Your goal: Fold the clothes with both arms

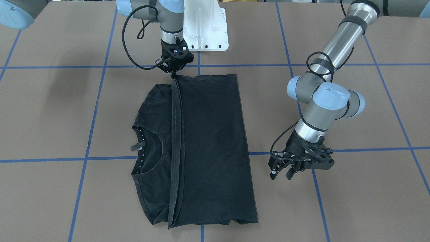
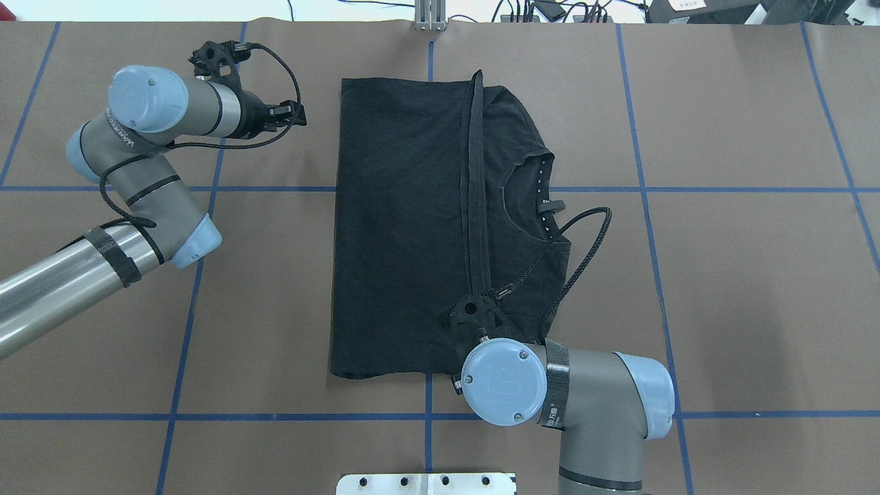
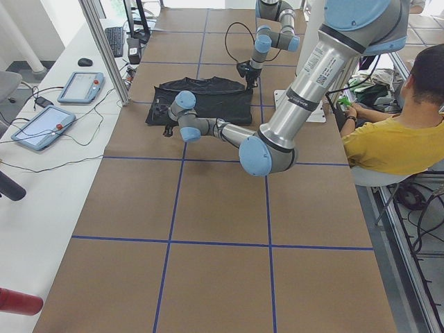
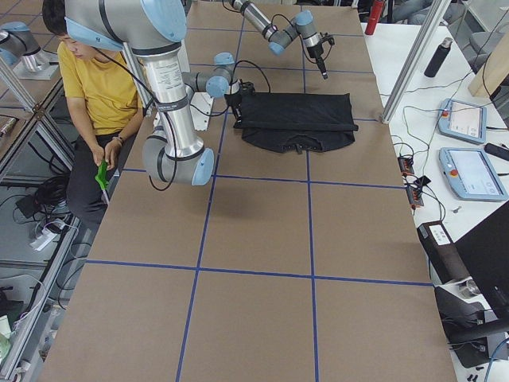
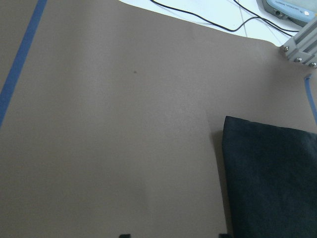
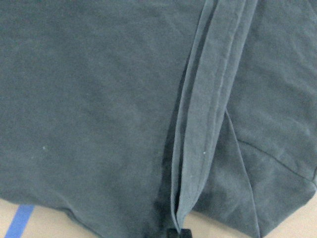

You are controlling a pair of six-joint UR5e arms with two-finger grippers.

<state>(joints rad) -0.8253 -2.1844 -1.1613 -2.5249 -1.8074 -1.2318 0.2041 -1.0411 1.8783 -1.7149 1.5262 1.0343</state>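
The black T-shirt [image 1: 208, 141] lies folded on the brown table, one half laid over the other. Its hem [image 1: 178, 141] runs as a strip across the middle. The white-dotted collar [image 2: 543, 199] shows; the chest graphic is hidden. My right gripper [image 1: 173, 74] is shut on the hem's end at the shirt's edge nearest the robot base. The right wrist view shows the hem running into the gripper [image 6: 178, 232]. My left gripper [image 1: 281, 174] is open and empty, low over bare table beside the shirt's far corner [image 5: 272, 183]. It also shows in the overhead view [image 2: 292, 113].
The white pedestal base [image 1: 205, 30] stands behind the shirt. Blue tape lines [image 2: 653, 189] grid the brown table cover. A person in a yellow shirt [image 3: 388, 146] sits by the robot. Tablets [image 3: 41, 125] and cables lie on the white bench beyond the table's far edge.
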